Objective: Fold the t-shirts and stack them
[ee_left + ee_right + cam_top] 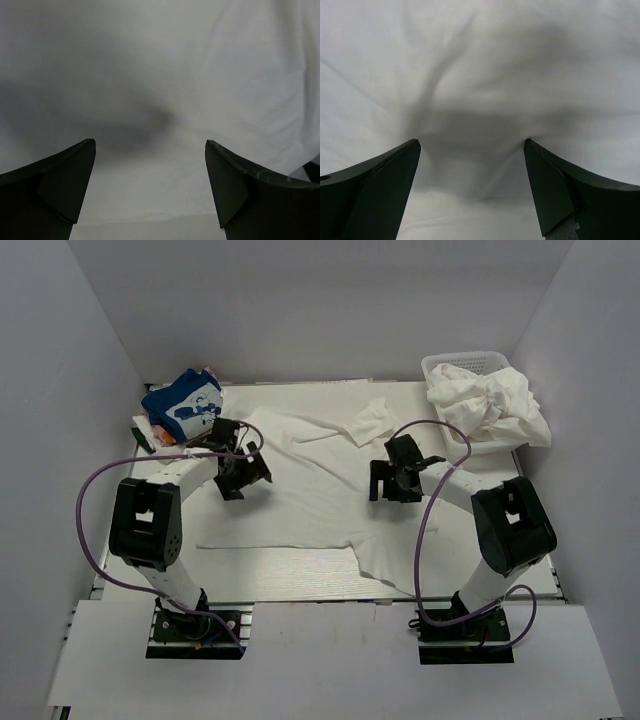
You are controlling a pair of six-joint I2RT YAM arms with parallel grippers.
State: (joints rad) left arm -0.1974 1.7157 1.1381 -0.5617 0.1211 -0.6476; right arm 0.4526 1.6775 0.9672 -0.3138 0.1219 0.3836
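The left claw (243, 472) and the right claw (400, 476) hung wide and empty over a white t-shirt (310, 502) spread flat across the bench (270, 575). Farther back lay a folded blue t-shirt (185, 405) at the left, and crumpled white t-shirts (495, 405) heaped in the basket (450, 362) at the right.

Plain white walls (330, 310) enclose the white table (290, 580) on three sides; a white panel (330, 660) spans its near edge under soft, even light.
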